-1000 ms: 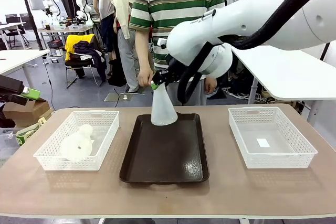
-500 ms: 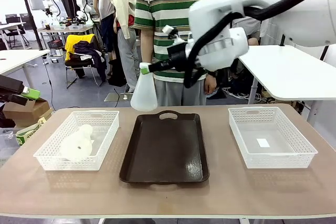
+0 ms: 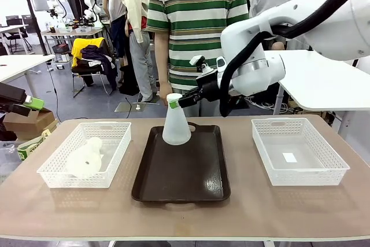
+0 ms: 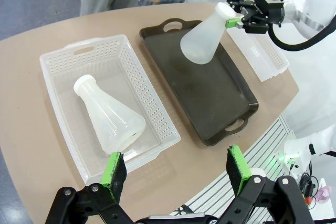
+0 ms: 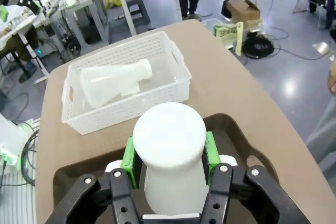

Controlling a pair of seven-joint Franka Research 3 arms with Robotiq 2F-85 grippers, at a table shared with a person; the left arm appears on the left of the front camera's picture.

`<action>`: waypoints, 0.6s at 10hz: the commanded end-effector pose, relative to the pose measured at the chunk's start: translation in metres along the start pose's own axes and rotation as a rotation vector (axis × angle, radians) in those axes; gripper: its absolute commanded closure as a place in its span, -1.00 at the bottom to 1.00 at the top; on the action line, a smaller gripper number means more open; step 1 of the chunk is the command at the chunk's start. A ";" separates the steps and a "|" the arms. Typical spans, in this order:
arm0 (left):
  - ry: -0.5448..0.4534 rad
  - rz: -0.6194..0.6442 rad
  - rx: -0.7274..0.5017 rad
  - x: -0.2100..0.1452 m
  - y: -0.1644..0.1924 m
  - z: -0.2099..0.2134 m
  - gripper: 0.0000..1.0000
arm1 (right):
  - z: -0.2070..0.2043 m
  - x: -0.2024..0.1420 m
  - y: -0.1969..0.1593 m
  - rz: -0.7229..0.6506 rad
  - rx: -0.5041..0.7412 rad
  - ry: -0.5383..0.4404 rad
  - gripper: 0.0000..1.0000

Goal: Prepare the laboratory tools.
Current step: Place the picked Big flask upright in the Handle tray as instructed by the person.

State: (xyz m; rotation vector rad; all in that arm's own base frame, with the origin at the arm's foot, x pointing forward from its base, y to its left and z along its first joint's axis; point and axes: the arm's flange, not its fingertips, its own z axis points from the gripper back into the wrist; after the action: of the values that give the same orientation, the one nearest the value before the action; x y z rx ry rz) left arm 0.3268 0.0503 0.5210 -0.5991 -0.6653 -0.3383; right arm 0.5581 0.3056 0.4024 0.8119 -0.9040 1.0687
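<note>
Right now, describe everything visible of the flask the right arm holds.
The flask is frosted, translucent white plastic by its look, conical, with a wide round base and a narrow neck. It stands about upright over the far end of the brown tray. The right tool is shut on its neck; whether its base touches the tray is unclear.

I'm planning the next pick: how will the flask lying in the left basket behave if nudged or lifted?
Probably light: the lying flask looks empty and translucent. Nudged, it would likely roll in an arc on its cone until the basket stops it. The smooth neck may slip.
</note>
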 end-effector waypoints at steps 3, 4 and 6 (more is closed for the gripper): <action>-0.005 -0.015 -0.018 0.000 0.004 0.001 -1.00 | -0.031 -0.017 -0.013 0.002 0.013 0.002 1.00; -0.005 -0.015 -0.018 0.000 0.004 0.001 -1.00 | -0.036 -0.024 -0.017 -0.009 0.024 -0.004 1.00; -0.005 -0.015 -0.018 0.000 0.004 0.001 -1.00 | -0.036 -0.028 -0.018 -0.018 0.027 -0.007 1.00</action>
State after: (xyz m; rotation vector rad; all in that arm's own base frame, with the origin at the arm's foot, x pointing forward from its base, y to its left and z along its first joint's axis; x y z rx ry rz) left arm 0.3268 0.0502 0.5210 -0.5991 -0.6649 -0.3384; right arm 0.5763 0.3206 0.3591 0.8272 -0.8536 1.0756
